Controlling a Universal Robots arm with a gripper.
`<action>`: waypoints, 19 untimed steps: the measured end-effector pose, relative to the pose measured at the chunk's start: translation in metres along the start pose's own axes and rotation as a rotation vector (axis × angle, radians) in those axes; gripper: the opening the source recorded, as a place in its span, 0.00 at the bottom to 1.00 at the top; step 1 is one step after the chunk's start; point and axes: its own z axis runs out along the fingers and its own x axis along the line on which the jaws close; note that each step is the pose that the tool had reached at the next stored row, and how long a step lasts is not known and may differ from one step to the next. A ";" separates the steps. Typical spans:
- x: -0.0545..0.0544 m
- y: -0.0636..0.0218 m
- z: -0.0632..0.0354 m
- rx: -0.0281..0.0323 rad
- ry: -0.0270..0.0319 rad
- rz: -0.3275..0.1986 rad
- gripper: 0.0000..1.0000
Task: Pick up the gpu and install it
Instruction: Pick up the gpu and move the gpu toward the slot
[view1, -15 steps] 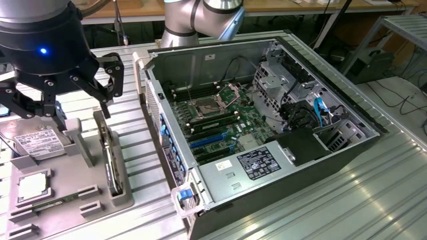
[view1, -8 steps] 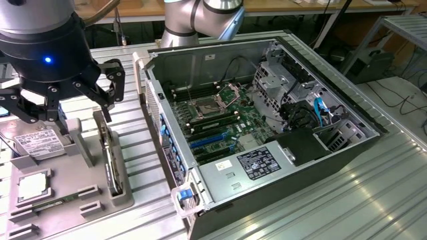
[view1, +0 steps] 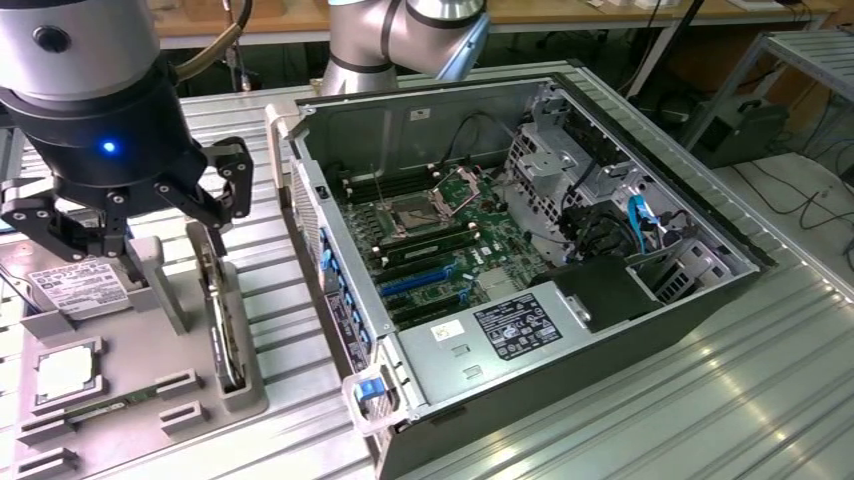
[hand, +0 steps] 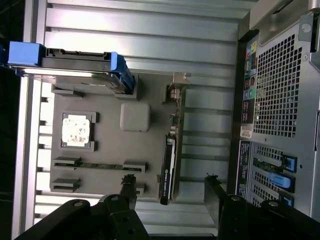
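Gripper (view1: 154, 235) open and empty above the gpu (hand: 170, 160), which stands on edge in the grey holder (hand: 107, 150) below, lined up between the jaws (pc case (hand: 280, 75) close beside one finger); an off-centre descent could hit its thin top edge or tip it, and its lower edge is hidden in the slot.

In the exterior view, a bare worktop (view1: 284, 320) strip is lying open between the gpu (view1: 218, 300) at nine o'clock and the computer case (view1: 330, 300) at three o'clock.
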 end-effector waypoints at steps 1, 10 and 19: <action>0.000 -0.0001 0.0022 0.0001 0.0001 0.000 0.66; -0.004 -0.0013 0.0189 0.0015 0.0011 0.000 0.66; -0.010 -0.0025 0.0334 0.0015 0.0012 0.000 0.66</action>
